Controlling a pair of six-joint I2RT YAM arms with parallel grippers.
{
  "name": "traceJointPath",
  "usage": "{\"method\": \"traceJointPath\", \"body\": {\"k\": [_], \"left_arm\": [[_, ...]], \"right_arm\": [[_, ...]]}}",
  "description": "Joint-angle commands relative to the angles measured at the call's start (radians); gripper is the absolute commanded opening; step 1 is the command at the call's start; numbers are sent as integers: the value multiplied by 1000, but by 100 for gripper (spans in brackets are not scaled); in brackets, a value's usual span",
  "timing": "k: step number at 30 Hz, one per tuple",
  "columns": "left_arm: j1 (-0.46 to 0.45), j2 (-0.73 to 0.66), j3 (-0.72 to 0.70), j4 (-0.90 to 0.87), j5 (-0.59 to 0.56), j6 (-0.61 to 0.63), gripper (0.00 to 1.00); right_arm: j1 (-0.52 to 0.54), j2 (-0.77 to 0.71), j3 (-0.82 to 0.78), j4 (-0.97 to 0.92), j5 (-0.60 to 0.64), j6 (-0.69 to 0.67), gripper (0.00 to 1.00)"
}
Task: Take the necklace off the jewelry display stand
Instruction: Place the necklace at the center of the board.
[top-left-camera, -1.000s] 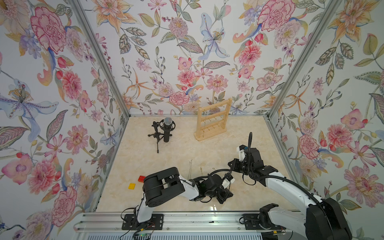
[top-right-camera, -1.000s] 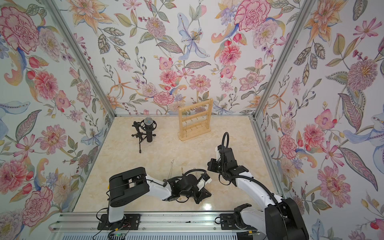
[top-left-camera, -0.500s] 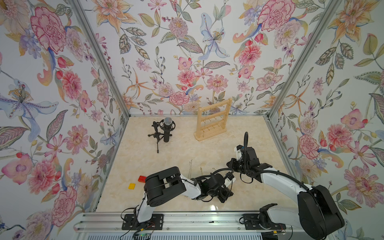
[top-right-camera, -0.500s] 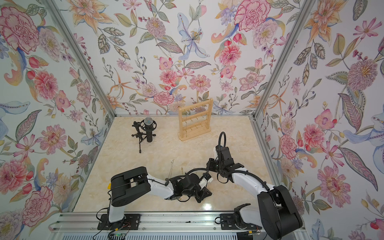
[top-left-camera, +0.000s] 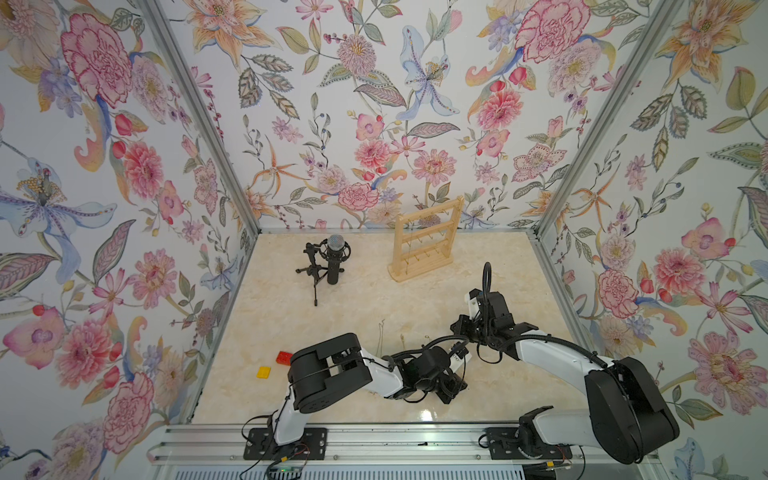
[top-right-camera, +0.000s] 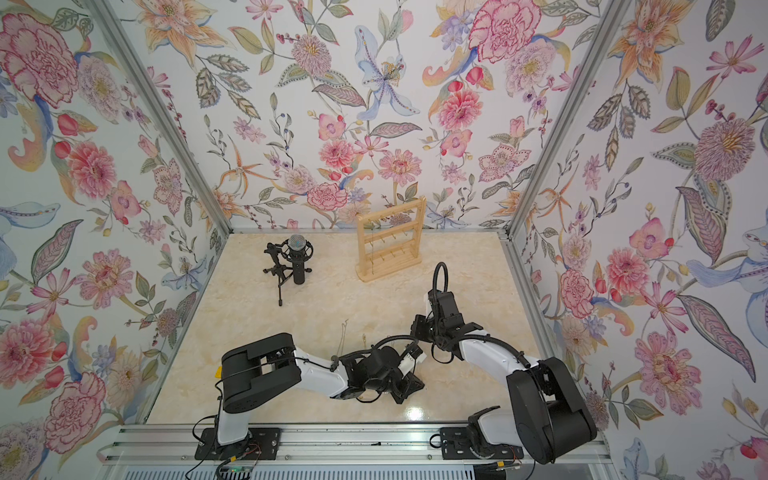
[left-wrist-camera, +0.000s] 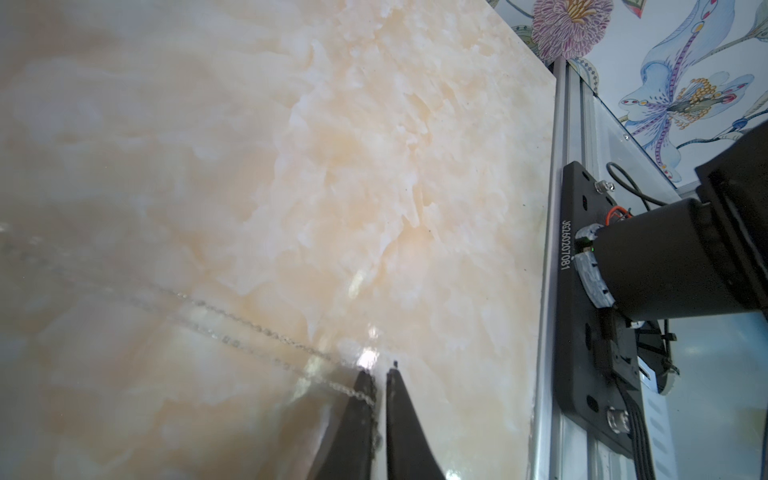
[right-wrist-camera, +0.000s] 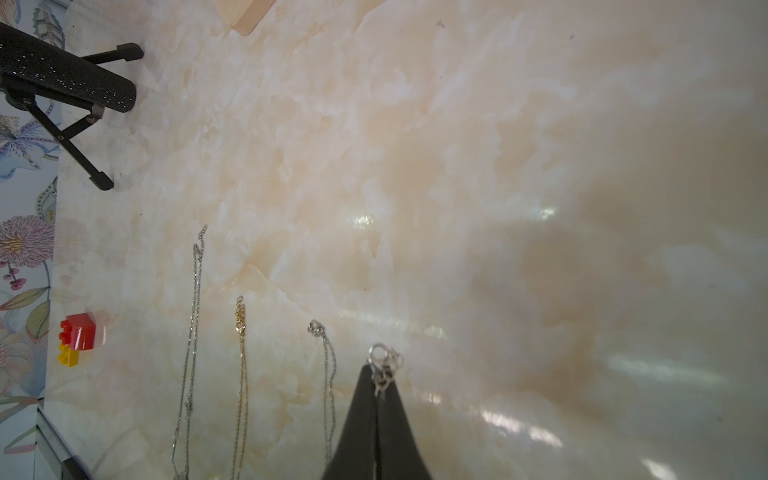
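The jewelry display stand (top-left-camera: 426, 241) (top-right-camera: 390, 243) stands upright at the back of the table, far from both arms. The necklace, a thin silver chain (left-wrist-camera: 249, 328), runs between my two grippers low over the table near the front. My right gripper (right-wrist-camera: 379, 370) is shut on the necklace's ringed clasp end (right-wrist-camera: 384, 359). My left gripper (left-wrist-camera: 380, 372) shows a narrow slit between its fingers, and the chain drapes over one finger (left-wrist-camera: 361, 399) and down into the slit. In a top view the left gripper (top-left-camera: 451, 390) sits just in front of the right gripper (top-left-camera: 461, 332).
Three more chains lie side by side on the table: a long silver one (right-wrist-camera: 193, 332), a gold one (right-wrist-camera: 241, 374) and a short silver one (right-wrist-camera: 328, 374). A black microphone on a tripod (top-left-camera: 328, 262) stands back left. Red (top-left-camera: 284, 357) and yellow (top-left-camera: 264, 371) bricks lie front left.
My left fingers have parted slightly from shut. My right arm has folded in, its elbow nearer the middle, with the clasp still in its jaws.
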Motion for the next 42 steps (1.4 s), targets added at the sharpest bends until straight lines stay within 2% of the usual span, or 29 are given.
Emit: {"method": "traceJointPath", "body": {"k": [1,23,42], "left_arm": [[7,18,-9,-115,-45,14,11],[7,-22,-35,-183,-53,7,12],[7,-38,-43,-289,-24,21,19]], "right_arm": [[5,19,32,18,15,-8,0],[4,71,60,25,30,-15,0],[-2,93,59,31,28,-19,0]]}}
